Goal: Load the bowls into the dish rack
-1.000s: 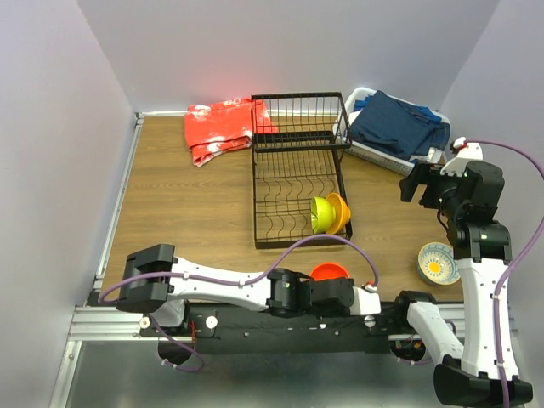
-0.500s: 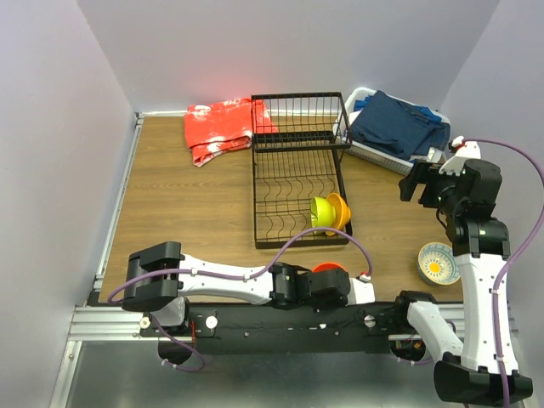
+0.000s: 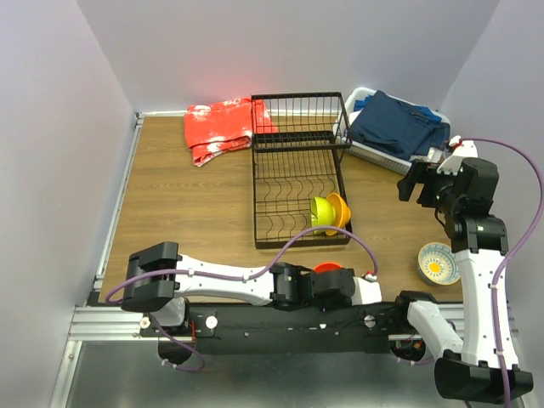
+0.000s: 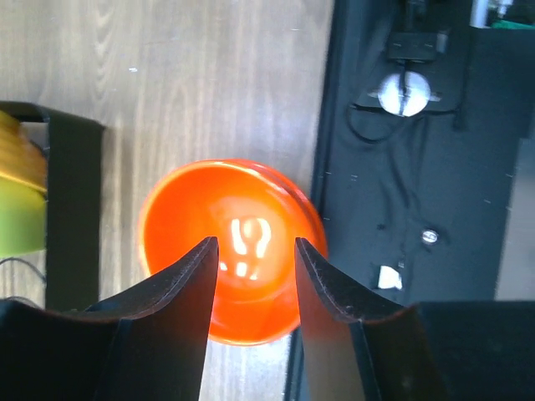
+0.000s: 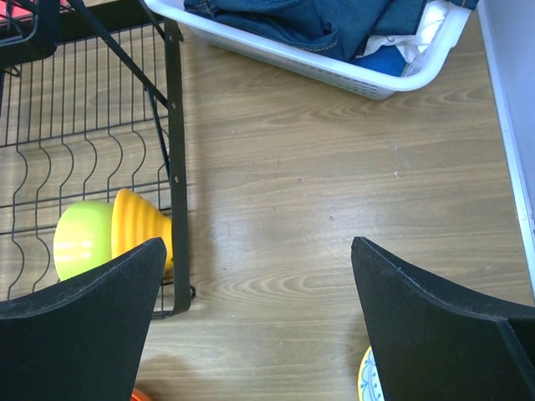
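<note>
Currently, the left hand point(image 4: 255, 242) hangs over the red-orange bowl point(image 4: 251, 196), fingers apart, clamping nothing; the bowl sits upright on the desk point(image 3: 187, 212) at its near edge, outside the dish rack point(image 3: 254, 195). The lime green bowl point(image 3: 320, 214) and yellow-orange bowl point(image 3: 340, 212) stand nested on edge in the rack's near right corner. The right hand point(image 5: 257, 242) is spread wide above the desk. The white patterned bowl point(image 3: 437, 263) lies beside the right arm.

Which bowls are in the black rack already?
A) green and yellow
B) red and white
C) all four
A: the lime green bowl and yellow-orange bowl stand in the dish rack, while the red-orange bowl and white bowl sit on the table.
</note>
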{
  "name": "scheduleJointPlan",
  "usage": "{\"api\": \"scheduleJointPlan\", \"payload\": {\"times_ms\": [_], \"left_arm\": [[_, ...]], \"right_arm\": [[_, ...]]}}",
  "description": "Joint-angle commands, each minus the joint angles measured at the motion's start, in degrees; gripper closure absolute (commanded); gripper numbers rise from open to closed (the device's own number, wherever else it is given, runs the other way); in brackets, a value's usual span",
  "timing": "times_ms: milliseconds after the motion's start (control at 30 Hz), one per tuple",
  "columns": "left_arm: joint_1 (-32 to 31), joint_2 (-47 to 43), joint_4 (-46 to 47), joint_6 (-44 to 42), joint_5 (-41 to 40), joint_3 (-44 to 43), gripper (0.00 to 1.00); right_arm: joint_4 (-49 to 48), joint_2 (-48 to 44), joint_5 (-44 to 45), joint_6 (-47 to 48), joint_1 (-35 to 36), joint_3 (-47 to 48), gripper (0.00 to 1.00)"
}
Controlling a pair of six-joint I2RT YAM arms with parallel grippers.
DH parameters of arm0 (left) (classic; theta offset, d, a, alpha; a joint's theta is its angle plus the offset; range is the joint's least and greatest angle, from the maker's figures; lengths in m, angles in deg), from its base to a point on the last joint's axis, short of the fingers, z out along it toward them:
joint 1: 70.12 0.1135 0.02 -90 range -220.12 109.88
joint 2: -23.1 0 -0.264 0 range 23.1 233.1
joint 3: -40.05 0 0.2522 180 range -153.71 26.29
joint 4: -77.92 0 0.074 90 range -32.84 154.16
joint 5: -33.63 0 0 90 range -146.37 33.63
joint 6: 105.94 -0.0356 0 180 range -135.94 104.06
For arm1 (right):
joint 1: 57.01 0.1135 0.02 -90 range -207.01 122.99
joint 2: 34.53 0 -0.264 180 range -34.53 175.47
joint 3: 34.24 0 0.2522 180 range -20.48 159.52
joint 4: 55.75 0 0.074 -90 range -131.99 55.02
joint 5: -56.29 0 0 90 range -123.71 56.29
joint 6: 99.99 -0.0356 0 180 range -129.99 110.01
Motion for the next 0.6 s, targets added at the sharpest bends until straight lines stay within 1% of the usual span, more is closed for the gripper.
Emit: {"api": "scheduleJointPlan", "payload": {"times_ms": [0, 133, 200, 467, 567], "left_arm": [[-1.7, -0.5, -1.4, 1.7, 2.6, -0.6, 0.51], [-1.7, 1.0, -0.4, 3.0, 3.8, -0.5, 0.53], [-1.7, 1.9, -0.2, 4.4, 3.6, -0.7, 0.53], [-1.3, 4.3, 1.0, 5.8, 2.5, -0.5, 0.53], [-1.0, 4.0, 1.3, 6.0, 2.8, -0.2, 0.60]], "right_arm": [[-1.2, 0.6, -1.5, -0.3, -0.4, 0.0, 0.00], [-1.1, 0.5, -1.4, -0.3, -0.4, -0.1, 0.00], [-0.9, 0.4, -1.4, -0.3, -0.4, -0.1, 0.00], [-0.6, 0.0, -1.2, 0.0, -0.3, -0.2, 0.00], [-0.8, -0.1, -1.1, -0.1, 0.0, -0.5, 0.00]]}}
